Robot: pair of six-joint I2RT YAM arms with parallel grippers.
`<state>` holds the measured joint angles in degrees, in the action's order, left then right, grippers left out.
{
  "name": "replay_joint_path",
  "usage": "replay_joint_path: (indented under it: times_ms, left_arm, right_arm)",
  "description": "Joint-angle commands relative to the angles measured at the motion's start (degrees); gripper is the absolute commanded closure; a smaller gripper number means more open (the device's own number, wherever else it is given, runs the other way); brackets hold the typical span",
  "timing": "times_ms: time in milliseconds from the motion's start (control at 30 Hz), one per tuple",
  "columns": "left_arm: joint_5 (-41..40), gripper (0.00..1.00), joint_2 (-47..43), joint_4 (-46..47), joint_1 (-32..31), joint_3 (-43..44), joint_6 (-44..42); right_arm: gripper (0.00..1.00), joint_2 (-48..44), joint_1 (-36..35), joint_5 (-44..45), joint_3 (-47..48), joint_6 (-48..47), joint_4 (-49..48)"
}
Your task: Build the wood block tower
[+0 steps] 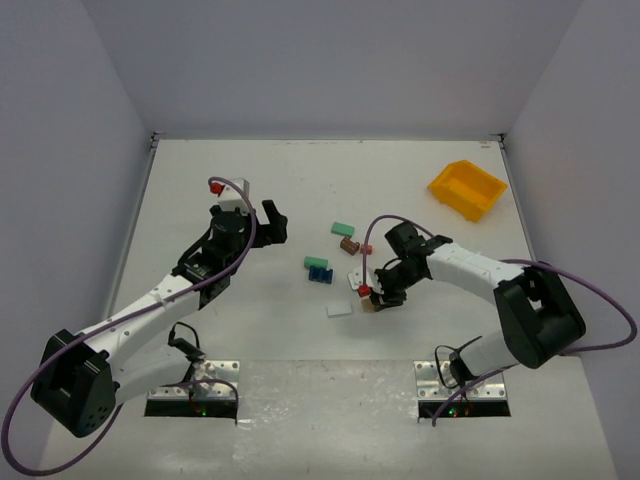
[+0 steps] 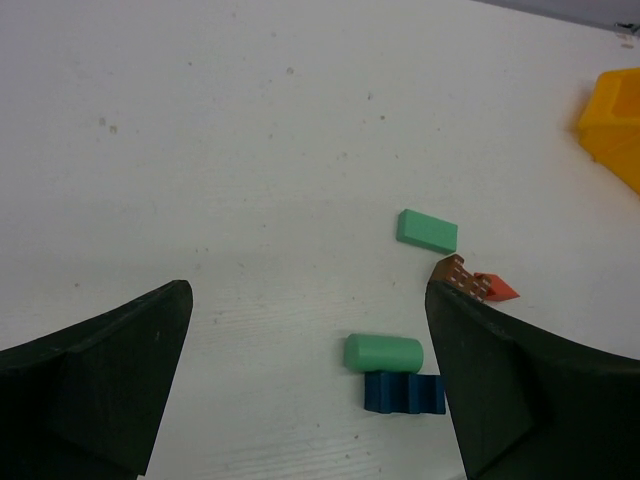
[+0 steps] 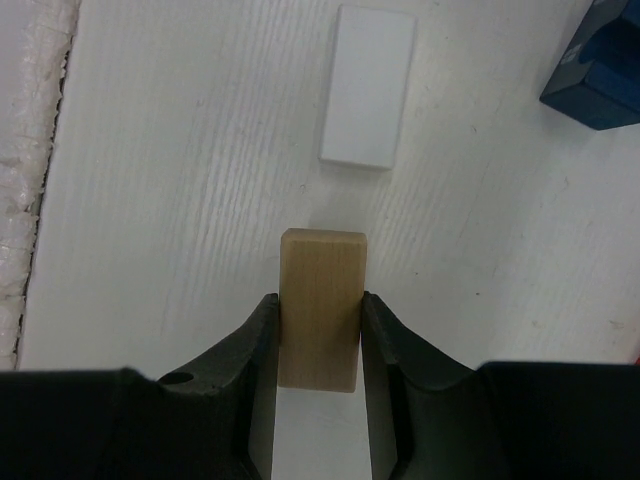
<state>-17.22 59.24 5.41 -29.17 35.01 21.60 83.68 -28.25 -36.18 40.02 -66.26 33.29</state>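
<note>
one tan block sits clamped in the right gripper, just beside the white plank; left gripper gapes, well apart from it.

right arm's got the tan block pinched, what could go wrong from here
1. The right gripper holds the tan block by its near half only, so it might pivot or slip when lowered.
2. The white plank lies just ahead, slightly askew to the block. A misaligned placement could shove it.
3. The left gripper hangs open near the green cylinder, which may roll if nudged.
</note>
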Motion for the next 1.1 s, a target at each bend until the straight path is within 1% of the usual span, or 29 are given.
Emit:
replay_joint_path:
  times_ms: [0, 100, 367, 667, 1067]
  left_arm:
    - [1.5, 0.00, 0.8, 0.8, 0.2, 2.7, -1.0]
    - [1.0, 0.00, 0.6, 1.0, 0.1, 2.3, -1.3]
    - [1.0, 0.00, 0.1, 1.1, 0.2, 1.8, -1.9]
    - [1.2, 0.00, -0.2, 1.1, 0.1, 1.7, -1.9]
    - [0.7, 0.00, -0.2, 0.5, 0.1, 2.1, -2.2]
  right_arm:
    - [0.91, 3.2, -0.1, -0.9, 3.6, 5.5, -3.8]
    - [0.90, 4.7, -0.9, 0.3, 3.4, 7.5, -6.7]
    - [0.88, 5.4, -3.5, 2.9, 0.9, 8.6, -10.8]
    - [0.86, 6.8, -4.2, 3.0, 1.0, 9.0, -10.8]
    - [0.85, 7.4, -4.8, 1.3, 0.9, 8.5, -7.5]
